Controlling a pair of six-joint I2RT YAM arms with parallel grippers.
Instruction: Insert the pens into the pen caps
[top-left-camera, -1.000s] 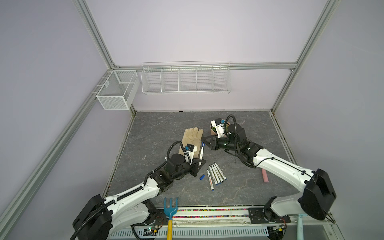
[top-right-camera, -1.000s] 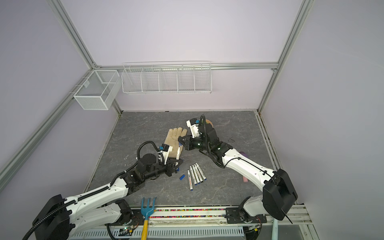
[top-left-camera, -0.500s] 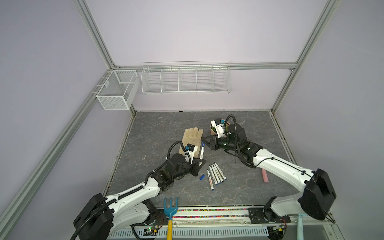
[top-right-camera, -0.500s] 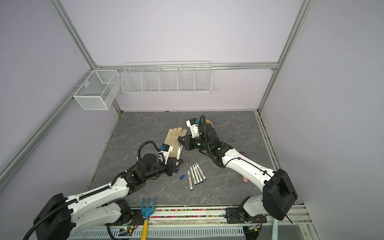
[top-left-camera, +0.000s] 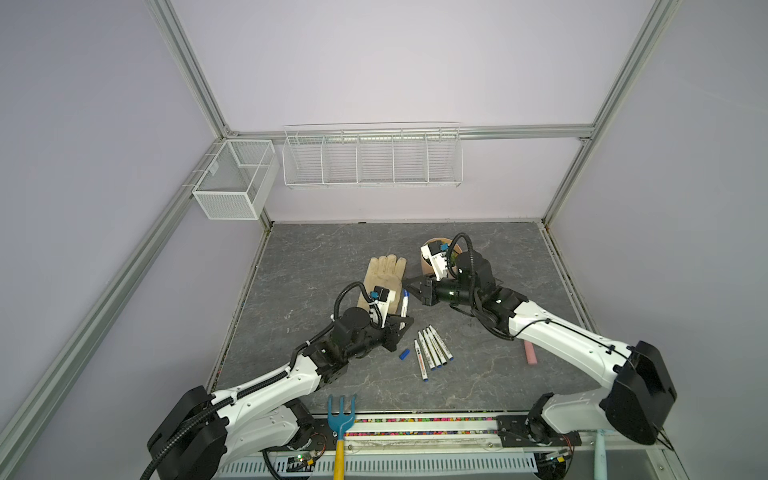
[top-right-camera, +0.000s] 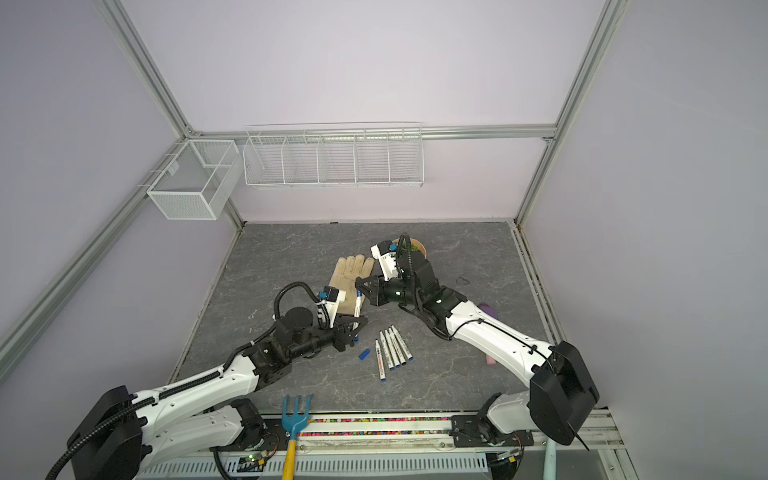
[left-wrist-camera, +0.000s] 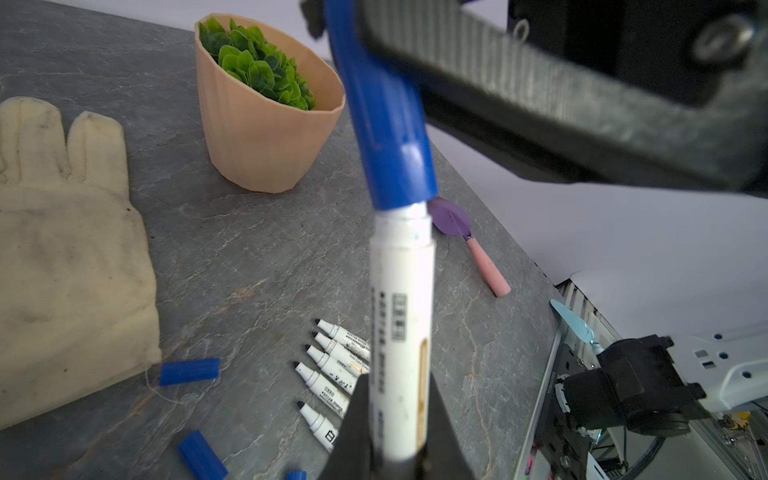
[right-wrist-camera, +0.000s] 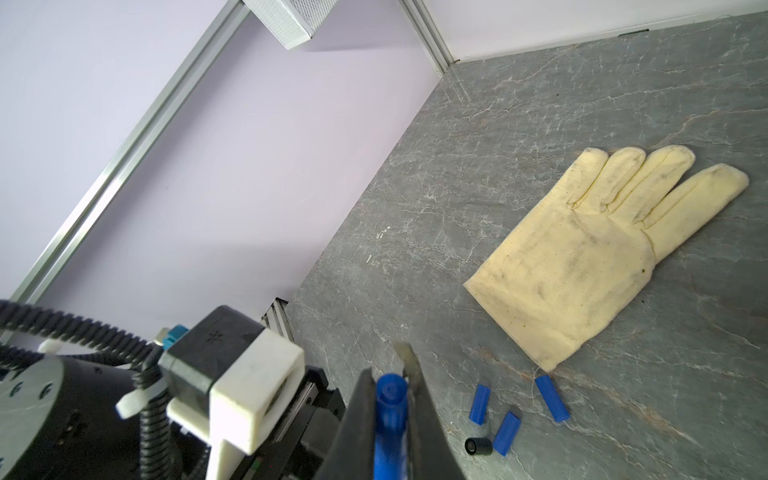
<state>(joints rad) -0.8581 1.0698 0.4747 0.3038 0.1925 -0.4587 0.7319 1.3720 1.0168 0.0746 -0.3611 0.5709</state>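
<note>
The left pincer (left-wrist-camera: 397, 411) grips a white pen (left-wrist-camera: 401, 316); the right pincer (right-wrist-camera: 388, 382) clamps a blue cap (left-wrist-camera: 386, 124) over its tip (white neck showing).

No readable text.
Dark print blocks sit on the white barrel of the held pen (left-wrist-camera: 401, 332) and on the loose pens (left-wrist-camera: 337, 360) in the left wrist view, all too blurred or small to read.

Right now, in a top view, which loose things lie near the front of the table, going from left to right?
fork → blue cap → row of pens → pink tool
</note>
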